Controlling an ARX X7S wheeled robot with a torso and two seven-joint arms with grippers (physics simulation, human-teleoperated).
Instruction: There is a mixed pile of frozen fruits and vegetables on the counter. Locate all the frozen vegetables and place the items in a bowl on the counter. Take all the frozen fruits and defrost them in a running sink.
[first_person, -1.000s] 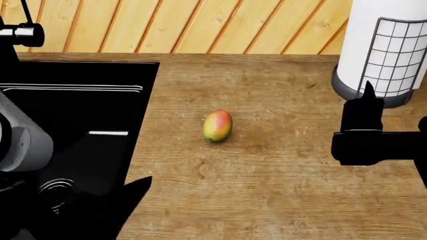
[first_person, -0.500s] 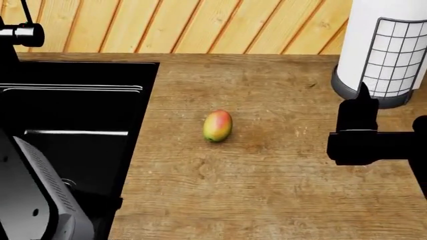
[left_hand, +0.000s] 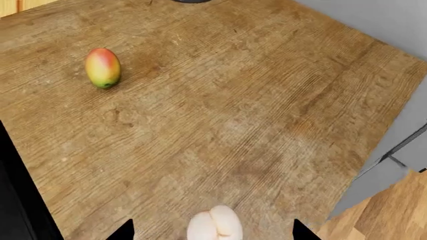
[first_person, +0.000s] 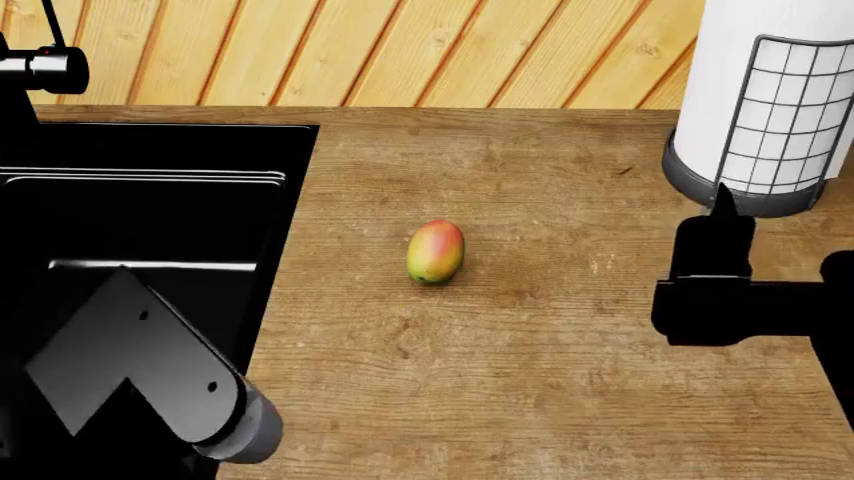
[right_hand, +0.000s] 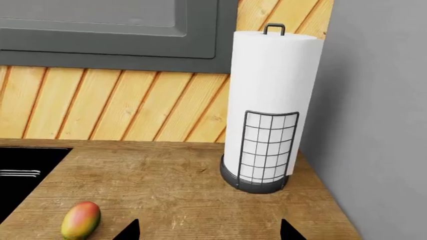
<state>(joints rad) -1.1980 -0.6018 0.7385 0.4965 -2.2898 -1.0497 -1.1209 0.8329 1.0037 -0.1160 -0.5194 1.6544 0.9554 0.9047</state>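
Between the tips of the left gripper (left_hand: 212, 231), seen from the left wrist, a pale lobed garlic bulb lies on the table; the tips stand wide of it. It is not yet grasped. The mango (left_hand: 103, 67) lies well apart on the table (left_hand: 253, 110).

From the head, the mango (first_person: 435, 251) is seen lying near the sink (first_person: 147, 210), with the left arm over the basin.

From the right wrist, the right gripper (right_hand: 208, 231) is seen spread apart and empty, the mango (right_hand: 81, 220) near it and the paper towel holder (right_hand: 267, 107) beyond
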